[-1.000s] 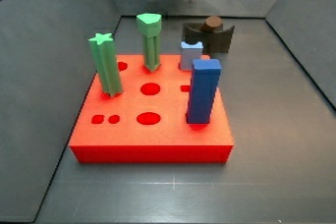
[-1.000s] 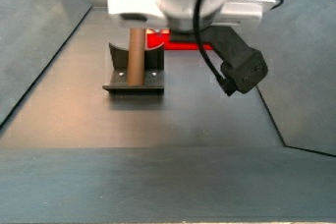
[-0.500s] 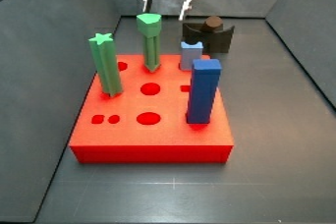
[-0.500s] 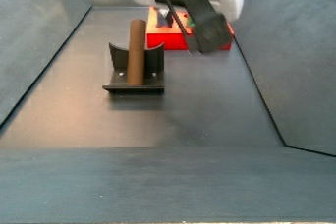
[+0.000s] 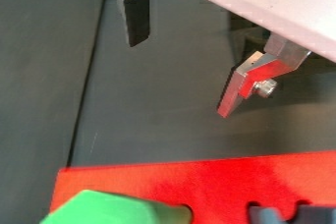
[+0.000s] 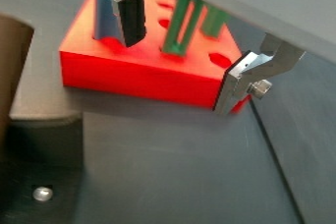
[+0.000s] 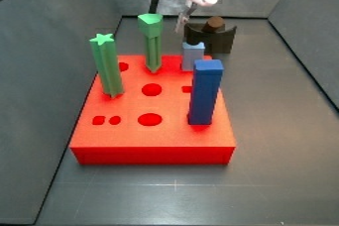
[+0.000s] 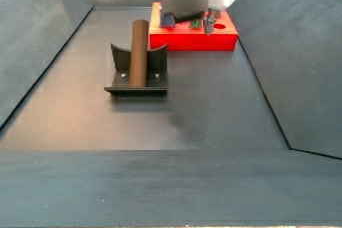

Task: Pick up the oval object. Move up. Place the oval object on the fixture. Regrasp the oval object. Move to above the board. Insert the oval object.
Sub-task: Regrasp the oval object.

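Hanging over the board's (image 8: 201,34) far edge, the claw (image 6: 184,49) is spread wide with nothing in it. Oval object (image 8: 134,48) sits cradled in the fixture (image 8: 138,78), well apart.

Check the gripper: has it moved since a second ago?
Yes. In a side view the gripper has swung away from above the fixture holding the oval object, toward the board, empty.

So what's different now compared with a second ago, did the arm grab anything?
No. The gripper has swung away from over the fixture and now hangs near the red board, jaws open and empty in both wrist views. The oval object stayed upright in the fixture, and the green pegs and blue square peg stayed in the board.
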You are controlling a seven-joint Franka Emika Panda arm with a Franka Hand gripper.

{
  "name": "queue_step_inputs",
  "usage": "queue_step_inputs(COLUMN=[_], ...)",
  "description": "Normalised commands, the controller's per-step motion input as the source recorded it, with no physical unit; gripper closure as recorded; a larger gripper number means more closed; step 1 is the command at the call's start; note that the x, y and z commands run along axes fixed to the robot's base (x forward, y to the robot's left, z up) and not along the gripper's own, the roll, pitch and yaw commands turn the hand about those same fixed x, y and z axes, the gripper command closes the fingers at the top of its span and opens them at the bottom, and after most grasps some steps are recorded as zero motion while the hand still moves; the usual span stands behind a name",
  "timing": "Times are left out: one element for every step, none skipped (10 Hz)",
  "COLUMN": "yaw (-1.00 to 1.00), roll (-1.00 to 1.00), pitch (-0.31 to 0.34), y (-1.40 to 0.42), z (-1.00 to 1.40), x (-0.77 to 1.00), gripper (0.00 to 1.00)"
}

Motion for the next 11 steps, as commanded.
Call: queue_step_inputs(yaw=[-1.00,-1.00,-1.00,-1.00,-1.00,-1.00,-1.00,-1.00,-1.00,-0.72,-0.53], roll=[0.81,0.81,0.80,0.79,0.79,0.78,0.78,0.77,0.77,0.55,0.41], pitch=[-0.363,-0.377,-0.388,-0.388,-0.375,-0.357,-0.330,-0.270,-0.206,-0.045,0.072], y=[-0.03,-0.02,-0.02,-0.01,-0.01,-0.01,-0.01,-0.01,0.00,0.00,0.00], z=[0.01,0.01,0.00,0.00,0.00,0.00,-0.01,-0.01,-0.01,-0.01,0.00], x=[-0.05,-0.05,-0.05,-0.05,-0.04,-0.04,-0.04,-0.04,-0.04,-0.05,-0.05], gripper=[0.00,0.00,0.00,0.00,0.00,0.00,0.00,0.00,0.00,0.00,0.00])
